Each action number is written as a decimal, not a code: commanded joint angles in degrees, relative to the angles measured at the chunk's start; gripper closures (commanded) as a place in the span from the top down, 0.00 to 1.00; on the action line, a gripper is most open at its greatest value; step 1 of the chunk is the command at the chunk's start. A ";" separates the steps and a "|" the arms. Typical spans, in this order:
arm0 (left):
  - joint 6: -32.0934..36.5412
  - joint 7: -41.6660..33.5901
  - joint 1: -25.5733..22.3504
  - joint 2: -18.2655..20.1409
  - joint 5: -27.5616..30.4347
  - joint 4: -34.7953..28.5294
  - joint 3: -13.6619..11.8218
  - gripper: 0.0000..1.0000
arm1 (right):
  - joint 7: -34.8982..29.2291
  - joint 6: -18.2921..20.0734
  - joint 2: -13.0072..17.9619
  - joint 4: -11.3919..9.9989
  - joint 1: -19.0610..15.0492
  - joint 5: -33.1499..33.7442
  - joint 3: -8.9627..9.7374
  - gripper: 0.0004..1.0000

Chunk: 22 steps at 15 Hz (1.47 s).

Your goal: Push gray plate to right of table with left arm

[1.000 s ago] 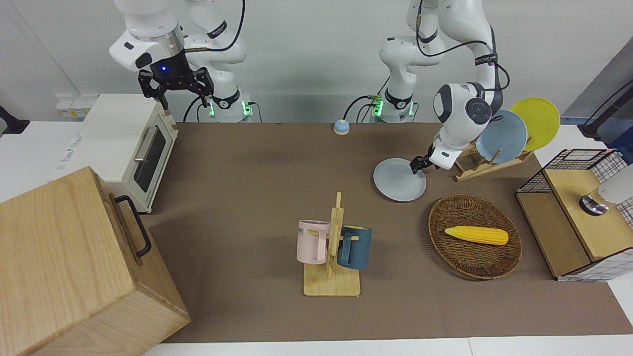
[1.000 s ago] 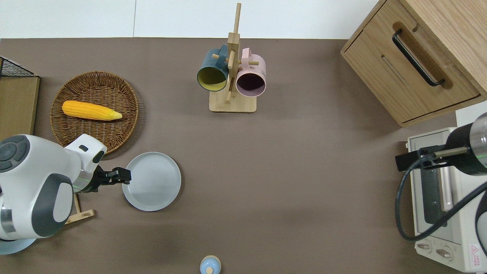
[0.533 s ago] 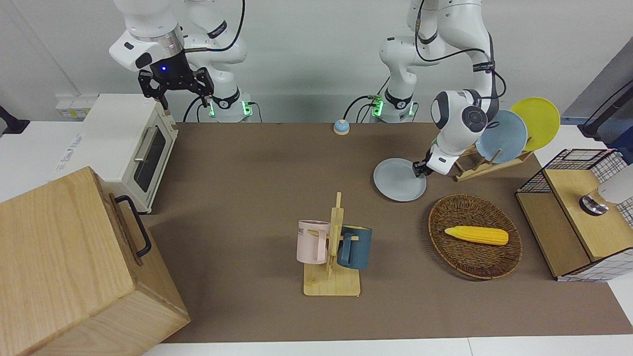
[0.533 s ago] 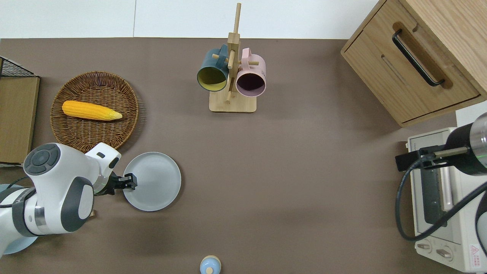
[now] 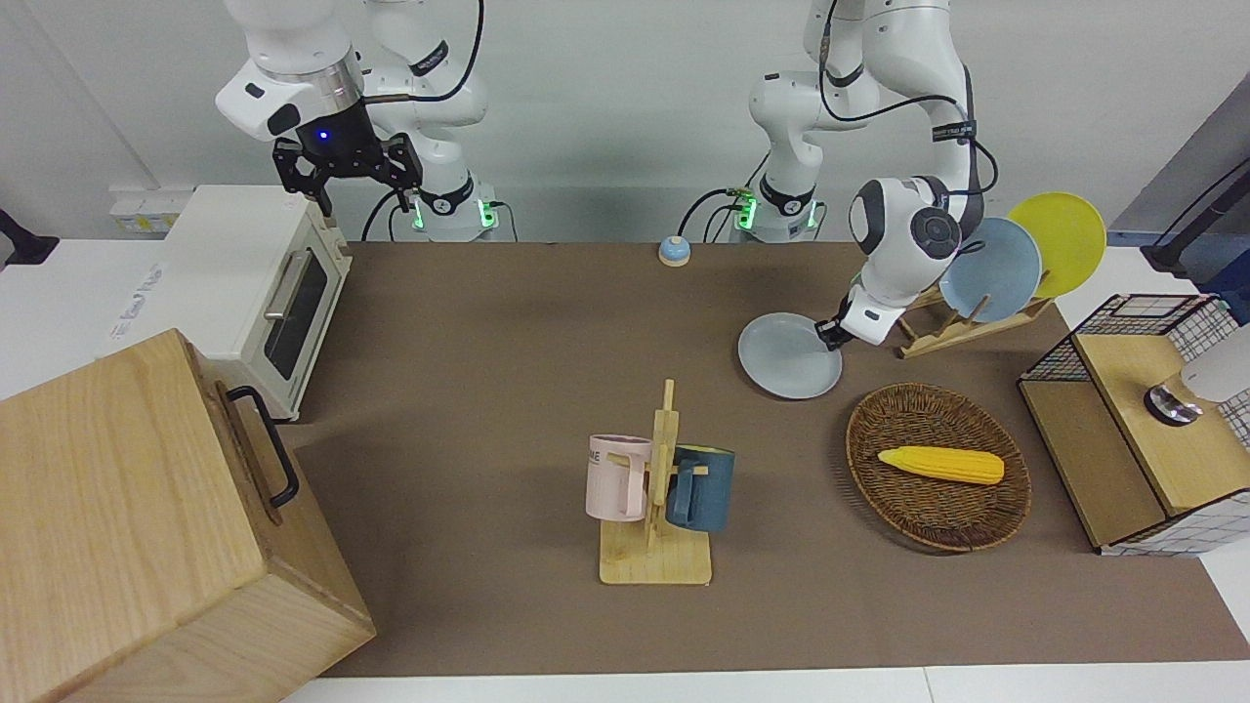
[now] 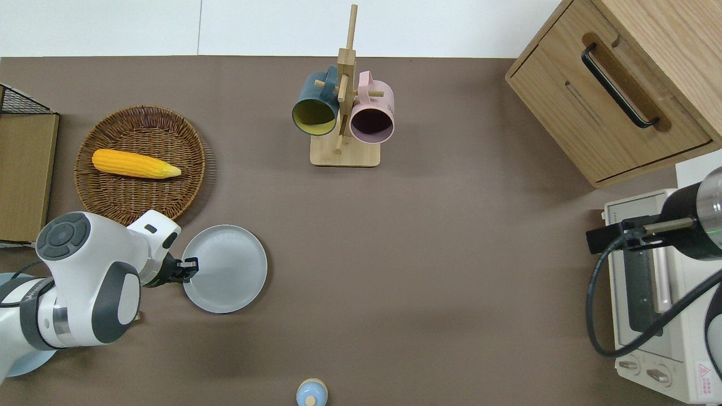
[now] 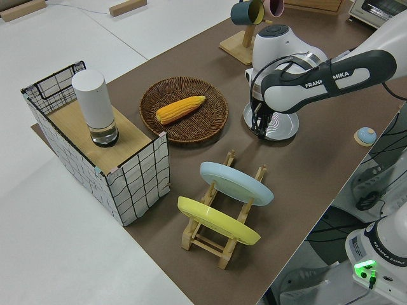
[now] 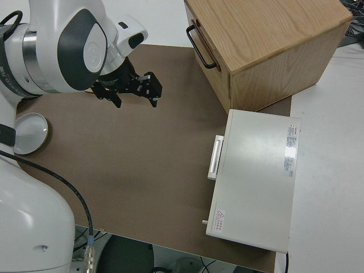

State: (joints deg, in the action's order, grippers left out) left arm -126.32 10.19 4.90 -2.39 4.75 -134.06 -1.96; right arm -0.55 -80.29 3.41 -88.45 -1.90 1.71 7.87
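The gray plate [image 5: 789, 355] lies flat on the brown table [image 5: 488, 342], toward the left arm's end; it also shows in the overhead view [image 6: 228, 270] and the left side view [image 7: 281, 126]. My left gripper [image 5: 828, 336] is low at the plate's rim, on the edge toward the left arm's end of the table [image 6: 189, 265] [image 7: 259, 126]. Its fingers look shut and seem to pinch the thin rim. My right gripper [image 5: 348, 182] is parked, open and empty; the right side view [image 8: 136, 94] shows its fingers apart.
A wicker basket [image 6: 141, 124] with a corn cob [image 6: 135, 163] lies farther from the robots than the plate. A dish rack [image 7: 219, 219] holds a sky-blue and a yellow plate. A mug rack [image 6: 344, 118], a toaster oven [image 5: 264, 283], a wooden cabinet [image 5: 146, 527] and a small bell [image 6: 311, 393] stand around.
The left arm's wrist has swung in toward the plate and the gripper has come from just off the rim onto the rim. The plate has hardly moved. The right arm is still.
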 commanded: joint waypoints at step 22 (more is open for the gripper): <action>-12.63 17.40 0.54 -5.43 16.16 0.90 25.32 0.00 | 0.46 0.83 0.55 0.03 -1.35 0.48 1.09 1.00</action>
State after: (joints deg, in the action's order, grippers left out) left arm -135.68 24.03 4.99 -4.96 18.89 -133.74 19.83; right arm -0.55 -80.29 3.41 -88.45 -1.90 1.71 7.87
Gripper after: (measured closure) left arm 0.965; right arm 0.004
